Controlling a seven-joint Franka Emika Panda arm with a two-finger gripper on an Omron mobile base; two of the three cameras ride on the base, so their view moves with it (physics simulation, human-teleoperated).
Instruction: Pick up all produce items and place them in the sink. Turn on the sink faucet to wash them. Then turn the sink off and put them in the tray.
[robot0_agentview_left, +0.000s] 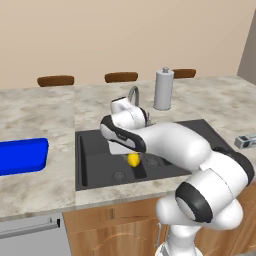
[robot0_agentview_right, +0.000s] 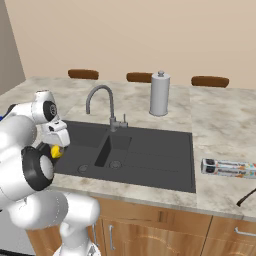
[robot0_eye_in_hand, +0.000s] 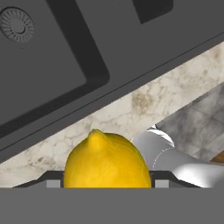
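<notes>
A small yellow lemon-like fruit, the one produce item I see, sits between my gripper's fingers, which are shut on it. In the left base view the gripper holds the fruit in the air over the black double-basin sink, near the divider between the basins. The right base view shows the fruit at the sink's left end, partly behind my arm. The grey gooseneck sink faucet stands behind the basins. The blue tray lies on the counter left of the sink.
A white paper-towel roll stands behind the sink at the right. A foil box lies on the counter right of the sink. Brown chair backs line the far counter edge. A round drain shows below the hand.
</notes>
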